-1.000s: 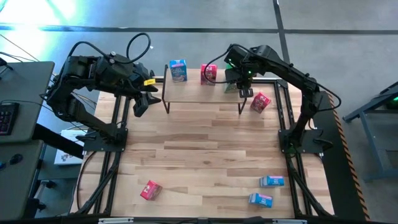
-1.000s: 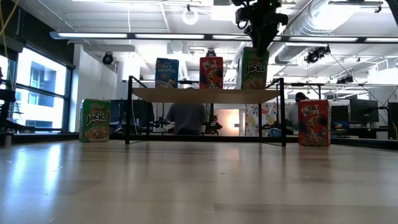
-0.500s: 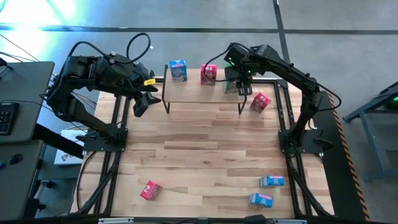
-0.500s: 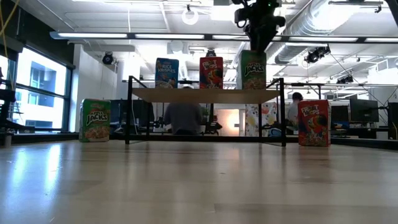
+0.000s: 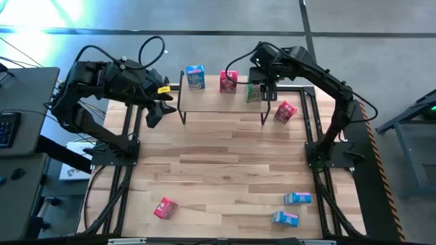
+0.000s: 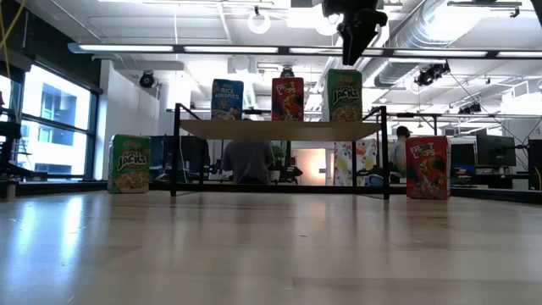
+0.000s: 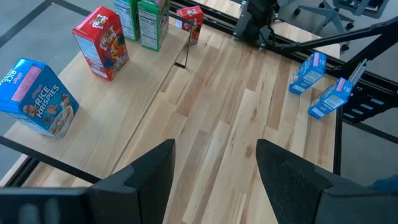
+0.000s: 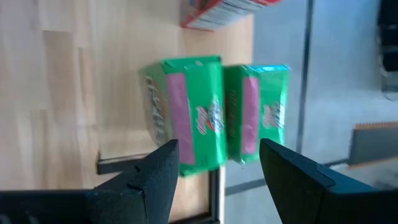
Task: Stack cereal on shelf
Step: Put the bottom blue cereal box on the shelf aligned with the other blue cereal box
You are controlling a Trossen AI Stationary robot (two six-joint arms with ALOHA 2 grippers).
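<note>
The shelf (image 5: 218,105) stands at the table's far side. On it a blue cereal box (image 5: 195,77), a red one (image 5: 229,81) and a green one (image 6: 343,95) stand upright in a row. My right gripper (image 6: 354,51) hangs open just above the green box (image 8: 186,118), clear of its top. In the right wrist view a second green box (image 8: 258,112) shows close beside the first; what it rests on I cannot tell. My left gripper (image 5: 155,112) waits open, left of the shelf, with nothing between its fingers.
A red box (image 5: 285,111) stands on the table right of the shelf. A green box (image 6: 129,163) stands left of it. Near the front edge lie a red box (image 5: 165,207) and two blue boxes (image 5: 298,198) (image 5: 285,218). Bare planks fill the middle.
My right gripper has opened, let go of the green box and risen straight up off it. The green box, a little tilted in the fingers a second ago, now stands upright on the shelf's right end.
</note>
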